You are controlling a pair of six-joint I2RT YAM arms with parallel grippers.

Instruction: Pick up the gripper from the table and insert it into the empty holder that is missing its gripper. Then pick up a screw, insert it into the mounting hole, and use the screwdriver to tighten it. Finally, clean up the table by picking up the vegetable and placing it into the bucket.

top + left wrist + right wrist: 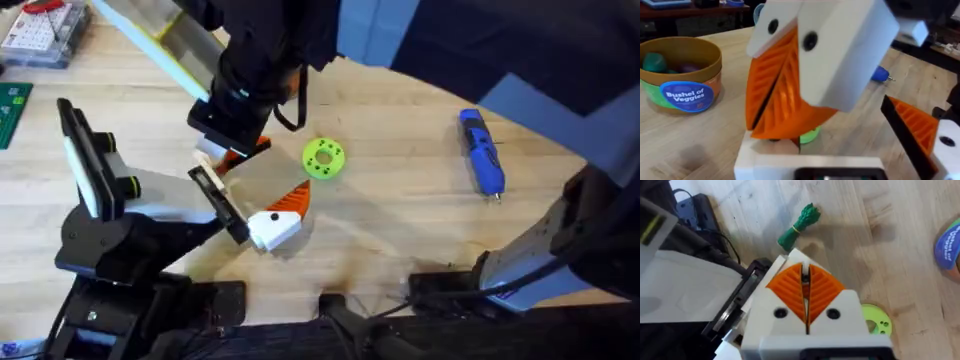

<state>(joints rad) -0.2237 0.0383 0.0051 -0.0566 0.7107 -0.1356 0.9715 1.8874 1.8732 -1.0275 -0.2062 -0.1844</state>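
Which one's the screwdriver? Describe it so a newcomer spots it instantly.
Start at the wooden table in the overhead view and go to its far right side, away from the black-and-white arm. The screwdriver lies there alone: a slim blue pen shape with a short metal bit, unlike the round green disc nearer the middle.

Even, soft indoor light

The dark arm under the overhead camera is blurred; the table (400, 200) carries faint shadows and no glare.
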